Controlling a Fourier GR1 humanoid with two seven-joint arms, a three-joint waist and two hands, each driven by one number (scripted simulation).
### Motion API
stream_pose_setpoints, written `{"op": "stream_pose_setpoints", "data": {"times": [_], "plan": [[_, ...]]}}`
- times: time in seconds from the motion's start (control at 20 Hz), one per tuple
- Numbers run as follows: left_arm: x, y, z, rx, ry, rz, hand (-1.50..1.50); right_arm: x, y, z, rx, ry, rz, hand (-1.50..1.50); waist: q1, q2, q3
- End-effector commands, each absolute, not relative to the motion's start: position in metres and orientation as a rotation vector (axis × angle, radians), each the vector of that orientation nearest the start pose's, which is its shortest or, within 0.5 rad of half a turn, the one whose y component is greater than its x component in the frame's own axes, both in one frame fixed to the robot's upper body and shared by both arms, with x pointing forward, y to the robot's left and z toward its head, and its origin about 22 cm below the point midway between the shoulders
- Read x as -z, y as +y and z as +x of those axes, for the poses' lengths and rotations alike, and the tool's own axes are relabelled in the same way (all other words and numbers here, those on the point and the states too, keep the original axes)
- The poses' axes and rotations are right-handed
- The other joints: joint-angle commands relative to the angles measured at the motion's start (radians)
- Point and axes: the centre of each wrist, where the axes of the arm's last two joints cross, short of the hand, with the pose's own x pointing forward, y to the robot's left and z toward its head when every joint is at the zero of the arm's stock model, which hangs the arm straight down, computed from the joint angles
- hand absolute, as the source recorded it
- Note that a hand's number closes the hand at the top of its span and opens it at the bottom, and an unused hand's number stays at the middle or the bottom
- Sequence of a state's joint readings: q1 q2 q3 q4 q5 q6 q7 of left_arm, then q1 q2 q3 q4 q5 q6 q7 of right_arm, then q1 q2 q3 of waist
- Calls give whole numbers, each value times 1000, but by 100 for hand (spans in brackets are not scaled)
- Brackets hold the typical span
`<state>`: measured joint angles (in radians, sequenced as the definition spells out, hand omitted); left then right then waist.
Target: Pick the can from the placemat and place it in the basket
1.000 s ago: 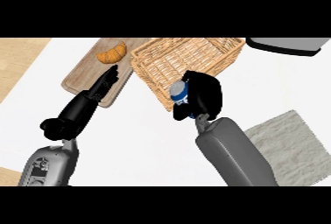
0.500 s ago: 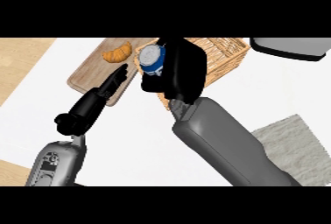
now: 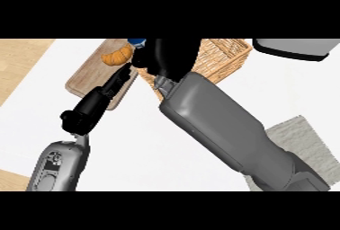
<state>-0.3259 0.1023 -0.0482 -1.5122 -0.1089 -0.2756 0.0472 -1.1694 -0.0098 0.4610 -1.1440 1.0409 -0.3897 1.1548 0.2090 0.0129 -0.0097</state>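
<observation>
While the right forearm runs steeply up from the lower right edge of the head view, the right hand [image 3: 166,56] sits at the top of the scene, its black fingers curled round the can [image 3: 136,42]. Only a small blue and white part of the can shows, at the hand's upper left edge; the rest is hidden by the hand. Hand and can lie at the left rim of the wicker basket [image 3: 222,60], whose weave shows to the right of the hand. The grey placemat [image 3: 302,139] lies well apart, at the lower right. The left hand [image 3: 100,101] stretches with straight fingers over the near edge of a wooden board [image 3: 90,76], holding nothing. A croissant [image 3: 116,56] lies on that board, just beside the can.
</observation>
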Motion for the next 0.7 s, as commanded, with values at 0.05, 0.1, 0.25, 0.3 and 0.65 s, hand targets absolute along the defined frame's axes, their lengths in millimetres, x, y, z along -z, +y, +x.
{"op": "stream_pose_setpoints", "data": {"times": [0.05, 0.1, 0.25, 0.3, 0.65], "plan": [[-73, 212, 313, 533, -1716, -102, 0, -249, 33, 356, -130, -1510, -1160, 150, -15, 6, 0], [-75, 207, 313, 541, -1720, -97, 0, -250, 34, 360, -136, -1503, -1194, 150, -10, 7, 0], [-76, 209, 315, 531, -1719, -98, 0, -264, 39, 366, -98, -1488, -1228, 150, -23, 5, 0], [-75, 214, 313, 518, -1712, -100, 0, -264, 36, 371, -67, -1470, -1233, 150, -24, 4, 1], [-66, 222, 310, 481, -1713, -59, 0, -278, 31, 392, 88, -1496, -1284, 150, -65, 9, 3]]}}
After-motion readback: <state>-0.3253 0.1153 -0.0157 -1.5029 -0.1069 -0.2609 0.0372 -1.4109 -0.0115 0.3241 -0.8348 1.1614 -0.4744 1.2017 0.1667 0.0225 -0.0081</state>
